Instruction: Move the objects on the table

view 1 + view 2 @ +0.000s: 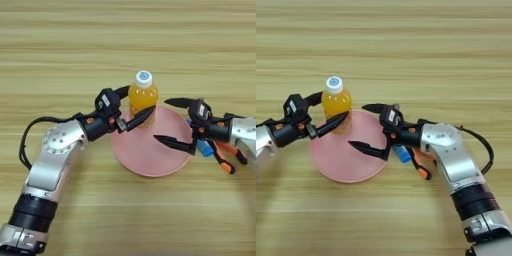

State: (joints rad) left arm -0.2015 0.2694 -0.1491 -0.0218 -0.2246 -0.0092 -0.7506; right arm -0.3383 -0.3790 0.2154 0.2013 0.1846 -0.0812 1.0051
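Left gripper [134, 106] sits around the orange-drink bottle [142, 97], one black finger behind it, one in front at its base; can't tell if the fingers actually press it. Bottle is upright with its white cap on top, at the far-left rim of the pink plate [150, 157] (whether its base is on the plate or just beside it is unclear). Right gripper [176, 122] hovers over the plate's right side, fingers spread wide, holding nothing. Blue stick [204, 148] lies just off the plate's right edge, under the right wrist. Orange-handled pliers [226, 156] lie right of that, on the table [125, 40].
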